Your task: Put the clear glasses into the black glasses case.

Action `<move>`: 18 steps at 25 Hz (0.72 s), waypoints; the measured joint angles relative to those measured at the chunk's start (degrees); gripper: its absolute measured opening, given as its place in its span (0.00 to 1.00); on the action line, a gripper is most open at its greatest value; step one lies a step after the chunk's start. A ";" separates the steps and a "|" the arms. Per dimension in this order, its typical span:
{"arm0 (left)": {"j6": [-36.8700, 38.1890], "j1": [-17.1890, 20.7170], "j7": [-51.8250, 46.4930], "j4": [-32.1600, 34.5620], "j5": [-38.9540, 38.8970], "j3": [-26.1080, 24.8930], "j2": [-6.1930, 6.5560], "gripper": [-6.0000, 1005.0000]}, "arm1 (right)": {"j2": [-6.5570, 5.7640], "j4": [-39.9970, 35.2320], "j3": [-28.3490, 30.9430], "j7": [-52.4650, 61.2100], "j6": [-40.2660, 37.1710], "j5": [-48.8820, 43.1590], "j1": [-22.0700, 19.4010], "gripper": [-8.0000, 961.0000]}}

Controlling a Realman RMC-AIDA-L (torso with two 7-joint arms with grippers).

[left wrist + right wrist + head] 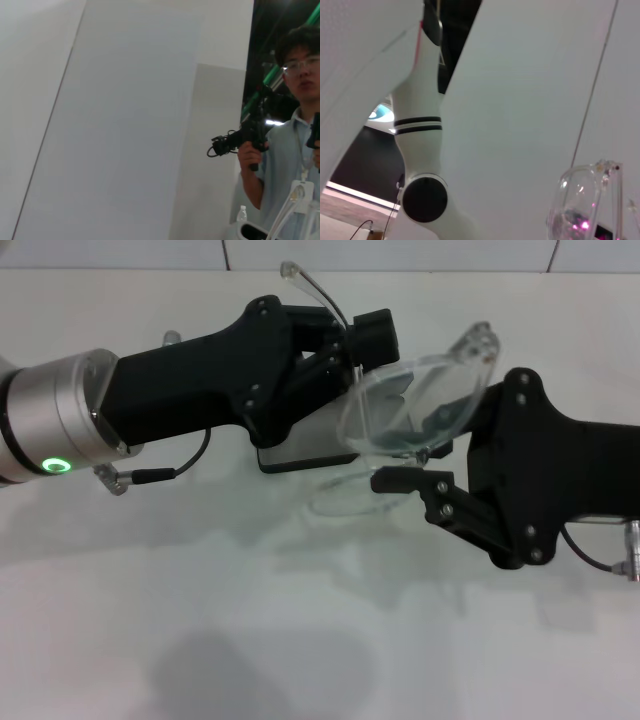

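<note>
Surface: white table (300, 640), matt and bare toward the near side, with a white tiled wall along its far edge.

Left arm: reaches in from the left, silver wrist then black housing, ending at the left gripper (345, 345), which sits over the far side of the case. Its fingers are clenched on something; one clear arm of the glasses rises just above it.

Right arm: comes in from the right. The right gripper (425, 455) hangs at the right end of the case with the lens standing directly against it. I judge it is carrying the glasses, with the jaws nearly shut on them.

Case: the black glasses case (300, 452) lies near the table's middle, between the two grippers, mostly covered by them; only a grey patch and a dark edge show. It looks stiff and steady enough to brace against.

Glasses: the clear glasses (415, 410) are lifted and tilted above the right half of the case, not yet inside. In the right wrist view the clear plastic shows at the corner.

Handling: they look light, thin and smooth, so likely slippery and springy. The lens rim near the hinge seems the firmest hold; the thin curved arms would flex and could snag the case edge.
</note>
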 joint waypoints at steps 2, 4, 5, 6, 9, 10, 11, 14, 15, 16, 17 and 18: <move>0.01 -0.01 -0.03 0.38 -0.24 0.49 0.00 0.06 | 0.00 0.03 0.00 0.50 0.45 0.00 0.16 0.12; 0.07 -0.03 -0.08 0.64 -0.74 0.96 0.00 0.06 | 0.00 0.07 0.00 0.56 0.63 -0.04 0.36 0.12; 0.15 -0.03 -0.09 0.69 -1.02 1.11 0.00 0.06 | 0.00 0.08 0.00 0.68 0.82 -0.12 0.47 0.12; 0.33 -0.04 -0.10 0.71 -1.29 1.23 0.01 0.06 | 0.00 0.09 0.00 0.91 1.05 -0.22 0.57 0.12; 0.65 -0.05 -0.12 0.74 -1.53 1.30 0.00 0.07 | 0.00 0.09 0.00 1.86 2.20 -0.49 0.74 0.12; 0.70 -0.05 -0.12 0.74 -1.53 1.30 0.01 0.07 | 0.00 0.09 0.00 2.01 2.46 -0.53 0.75 0.12; 0.83 -0.06 -0.12 0.74 -1.54 1.31 0.00 0.07 | 0.00 0.09 0.00 2.08 2.66 -0.56 0.76 0.12; 1.16 -0.05 -0.14 0.80 -1.55 1.31 0.00 0.07 | 0.00 0.09 0.00 2.14 3.09 -0.61 1.07 0.12; 1.19 -0.05 -0.14 1.00 -1.55 1.31 0.01 0.07 | 0.00 0.09 0.00 2.14 3.09 -0.61 1.07 0.12; 1.21 -0.01 -0.15 1.26 -1.55 1.31 0.01 0.07 | -0.02 0.09 0.00 2.21 3.35 -0.61 1.18 0.12; 1.21 0.06 -0.19 1.62 -1.55 1.31 0.01 0.07 | -0.04 0.09 0.00 2.31 3.59 -0.61 1.27 0.12; 1.21 0.12 -0.22 1.92 -1.55 1.31 0.00 0.07 | -0.07 0.09 0.00 2.67 4.07 -0.61 1.38 0.12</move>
